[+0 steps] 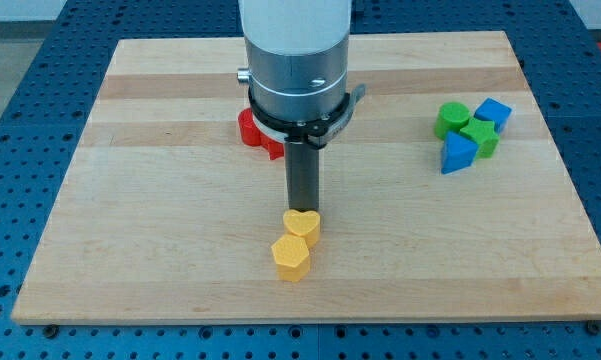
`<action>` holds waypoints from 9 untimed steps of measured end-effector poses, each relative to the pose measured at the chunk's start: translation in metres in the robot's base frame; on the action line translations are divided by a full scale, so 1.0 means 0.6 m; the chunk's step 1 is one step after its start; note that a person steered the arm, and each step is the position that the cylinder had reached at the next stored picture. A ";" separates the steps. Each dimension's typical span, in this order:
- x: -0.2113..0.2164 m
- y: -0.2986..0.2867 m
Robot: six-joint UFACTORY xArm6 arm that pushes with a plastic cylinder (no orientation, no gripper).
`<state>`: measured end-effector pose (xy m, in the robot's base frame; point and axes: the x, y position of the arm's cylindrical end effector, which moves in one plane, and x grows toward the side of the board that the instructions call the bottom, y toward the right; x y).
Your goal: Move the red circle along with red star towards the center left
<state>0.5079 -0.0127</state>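
My tip (302,209) stands near the middle of the wooden table (160,250), just behind a yellow heart block (302,224), on the side toward the top edge; whether they touch cannot be told; a yellow hexagon block (291,258) touches the heart on the side toward the bottom edge; a red block (256,131), its shape unclear, lies partly hidden behind the arm toward the top edge; near the right edge, toward the top right corner, cluster a green cylinder (452,118), a green block (482,137), a blue block (494,111) and a blue triangle block (457,153).
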 end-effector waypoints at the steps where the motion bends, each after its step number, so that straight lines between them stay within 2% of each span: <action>1: -0.006 0.003; 3: -0.022 0.097; 6: -0.022 0.183; 9: -0.022 0.199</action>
<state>0.4944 0.1070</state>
